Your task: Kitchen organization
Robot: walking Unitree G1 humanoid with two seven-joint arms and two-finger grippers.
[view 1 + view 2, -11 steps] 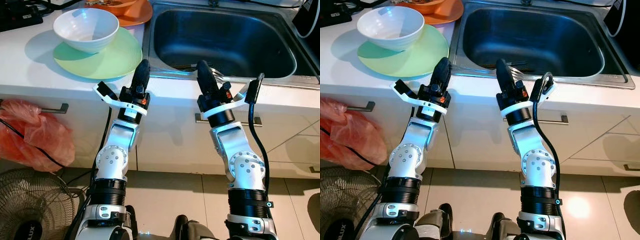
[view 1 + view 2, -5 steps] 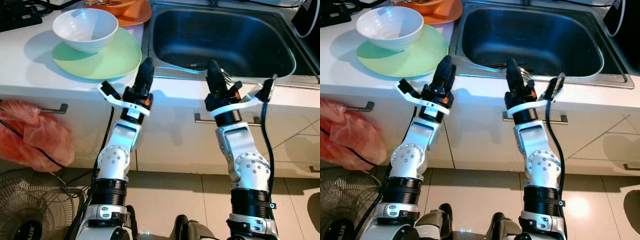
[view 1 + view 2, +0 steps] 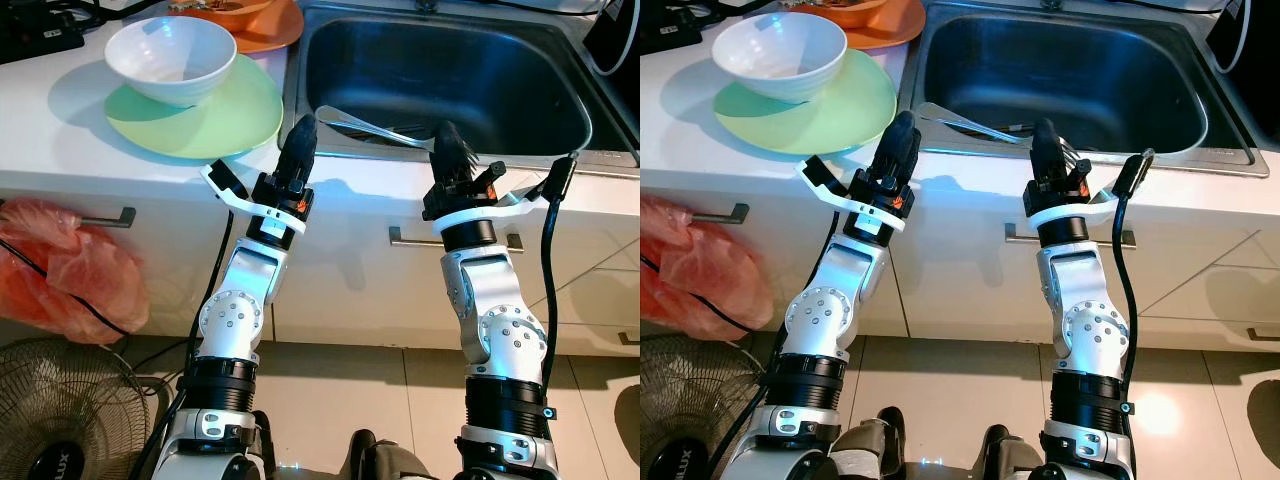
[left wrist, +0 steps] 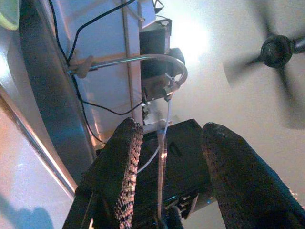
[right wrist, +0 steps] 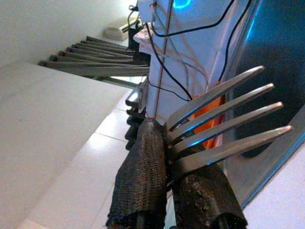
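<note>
My right gripper is up at the front rim of the steel sink, shut on a metal fork. The fork lies across the rim, its handle pointing left toward my left arm. In the right wrist view the tines stick out past the two black fingers that pinch its neck. My left gripper is raised at the counter edge beside the green plate, open with nothing between its fingers. A white bowl sits on that plate.
An orange plate with an orange bowl stands behind the green plate. Below the counter are white drawers with a bar handle. A pink plastic bag hangs at the left, above a floor fan.
Both arms have shifted right and reached a little further over the counter edge. The right gripper has turned, and the fork's handle now swings out to the left along the sink rim.
</note>
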